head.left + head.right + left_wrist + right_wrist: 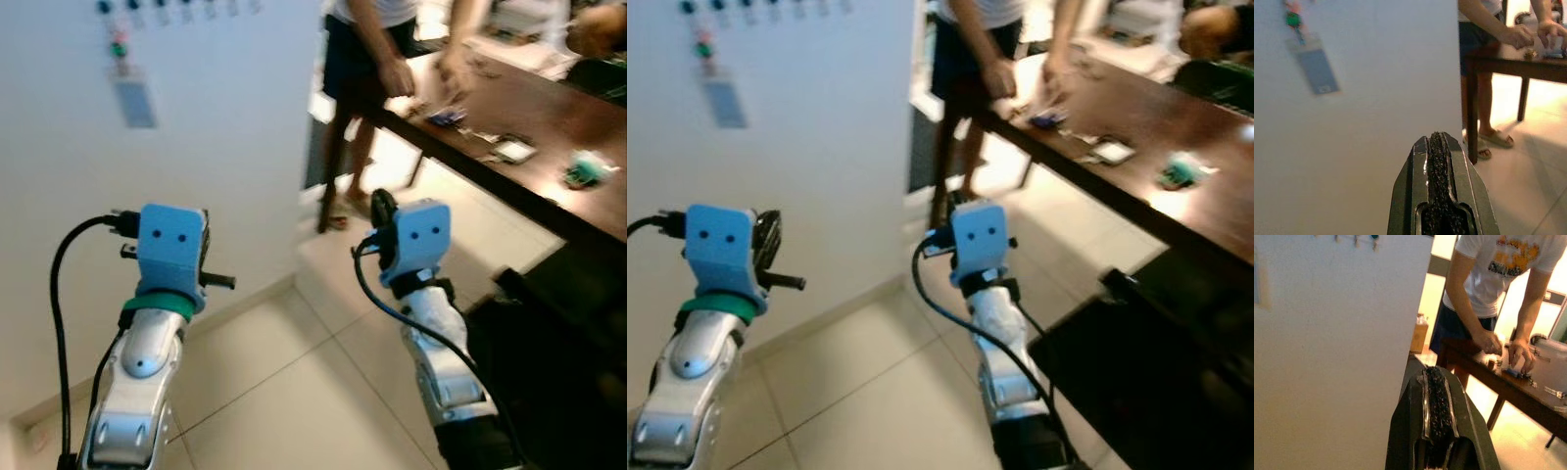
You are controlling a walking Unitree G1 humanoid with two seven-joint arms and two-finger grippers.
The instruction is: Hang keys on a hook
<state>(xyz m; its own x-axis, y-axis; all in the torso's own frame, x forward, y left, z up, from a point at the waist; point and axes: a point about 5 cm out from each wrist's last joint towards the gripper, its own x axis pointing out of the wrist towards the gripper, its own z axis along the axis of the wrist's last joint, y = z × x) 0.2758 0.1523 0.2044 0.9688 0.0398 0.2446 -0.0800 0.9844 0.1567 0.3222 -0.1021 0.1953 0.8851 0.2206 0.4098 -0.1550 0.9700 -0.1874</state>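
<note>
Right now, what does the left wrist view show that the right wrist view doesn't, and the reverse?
Left wrist: a blue tag hanging on the white wall, green piece above it, and the person's sandalled feet. Right wrist: the person's printed shirt, a cardboard box on the floor. Both: the person's hands at the dark table, and shut black fingers in the foreground.

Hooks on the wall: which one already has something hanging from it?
The hook with the green fob, second from the left in the row. A grey tag dangles below it; the others look bare, though the picture is blurred.
</note>
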